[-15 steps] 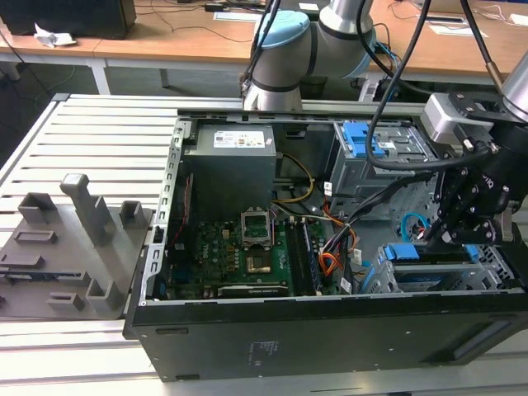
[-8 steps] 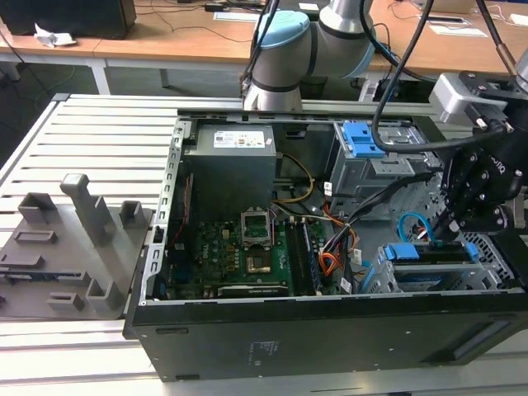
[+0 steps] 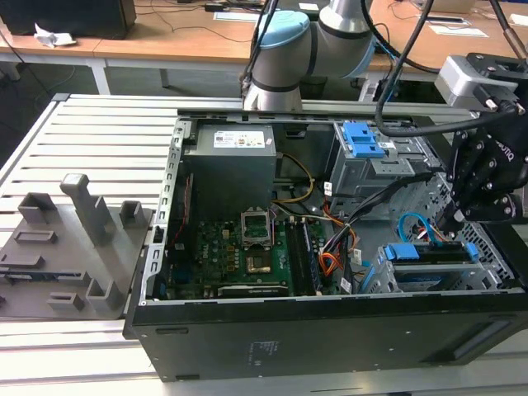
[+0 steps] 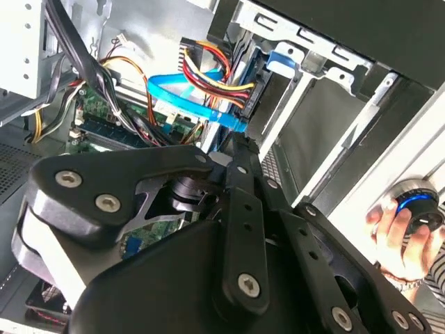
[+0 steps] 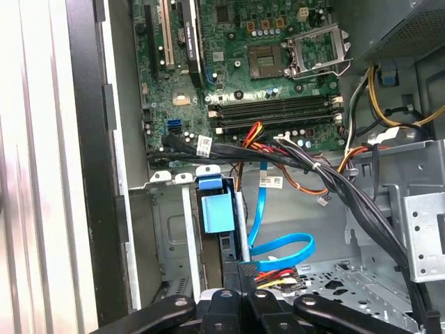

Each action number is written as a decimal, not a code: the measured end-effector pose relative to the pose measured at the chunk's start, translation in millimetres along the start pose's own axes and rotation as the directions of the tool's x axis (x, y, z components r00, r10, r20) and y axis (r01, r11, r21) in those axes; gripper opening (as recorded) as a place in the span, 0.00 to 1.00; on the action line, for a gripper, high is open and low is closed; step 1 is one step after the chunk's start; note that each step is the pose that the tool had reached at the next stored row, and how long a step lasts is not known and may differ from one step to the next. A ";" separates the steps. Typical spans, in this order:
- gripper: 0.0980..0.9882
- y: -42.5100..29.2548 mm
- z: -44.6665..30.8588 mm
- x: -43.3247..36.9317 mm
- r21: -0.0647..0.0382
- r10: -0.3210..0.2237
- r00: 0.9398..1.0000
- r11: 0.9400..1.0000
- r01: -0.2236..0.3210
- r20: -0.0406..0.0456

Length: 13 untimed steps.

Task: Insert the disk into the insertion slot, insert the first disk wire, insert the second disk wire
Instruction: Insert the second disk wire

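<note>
The disk sits in the insertion slot, the low perforated cage at the case's front on the exterior view's right. Its blue carrier tab faces up. My gripper hangs at the disk's rear end. Its fingertips are shut on the small dark plug of the second disk wire, the light-blue flat cable, which loops beside the cage. The first disk wire, a red, yellow and black bundle, ends in a black plug seated at the disk's rear, right beside my gripper.
A taller cage with a blue latch stands behind the slot. Thick black cables cross above the cage. The motherboard and power supply fill the case's left. A person's hand holds a device outside the case.
</note>
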<state>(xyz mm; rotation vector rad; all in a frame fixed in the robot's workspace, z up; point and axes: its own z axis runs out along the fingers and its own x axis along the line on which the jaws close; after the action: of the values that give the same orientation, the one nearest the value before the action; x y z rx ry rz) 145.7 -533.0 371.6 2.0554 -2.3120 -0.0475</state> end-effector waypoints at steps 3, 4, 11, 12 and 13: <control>0.01 5.7 0.2 0.6 0.000 -0.005 1.000 1.000 0.005 0.000; 0.01 7.9 0.3 0.9 0.001 -0.005 1.000 1.000 0.005 0.000; 0.01 11.6 -4.9 1.4 0.005 -0.005 1.000 1.000 0.005 0.001; 0.01 11.6 -5.0 1.4 0.005 -0.005 1.000 1.000 0.005 0.001; 0.01 11.6 -5.0 1.4 0.005 -0.005 1.000 1.000 0.005 0.001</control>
<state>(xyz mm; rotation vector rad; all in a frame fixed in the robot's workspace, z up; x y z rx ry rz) 134.3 -533.0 377.3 2.0638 -2.3095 -0.0429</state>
